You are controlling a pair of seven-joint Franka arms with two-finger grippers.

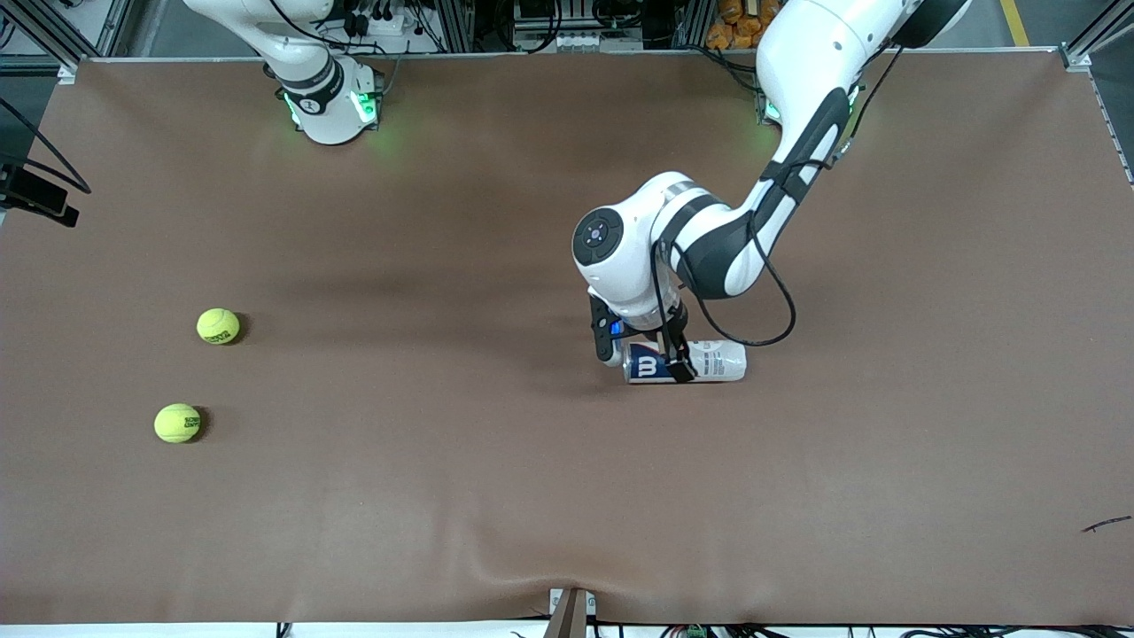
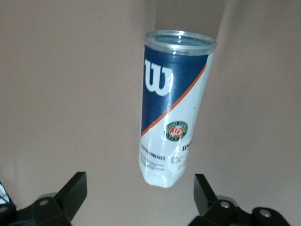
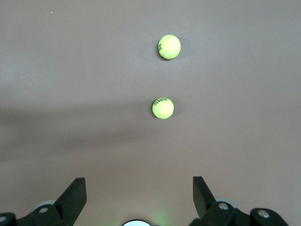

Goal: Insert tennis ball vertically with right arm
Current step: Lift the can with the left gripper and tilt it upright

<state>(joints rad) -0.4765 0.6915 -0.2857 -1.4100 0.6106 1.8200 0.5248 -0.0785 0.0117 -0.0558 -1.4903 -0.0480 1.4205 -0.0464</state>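
A tennis ball can (image 1: 700, 361) with a blue and white label lies on its side in the middle of the table. My left gripper (image 1: 644, 356) is open right over it, one finger on each side and not touching. In the left wrist view the can (image 2: 171, 103) shows its open rim far from the fingers, and its clear closed end lies between my open left gripper (image 2: 141, 193). Two yellow tennis balls (image 1: 218, 325) (image 1: 177, 423) lie toward the right arm's end. The right wrist view shows both balls (image 3: 162, 108) (image 3: 169, 46) and my open, empty right gripper (image 3: 138, 190). That gripper is partly visible at the left edge of the front view.
The brown table cover (image 1: 496, 496) has a small wrinkle at the front edge. The right arm's base (image 1: 332, 102) with green lights stands at the back. A dark small mark (image 1: 1106, 524) lies near the left arm's end of the front edge.
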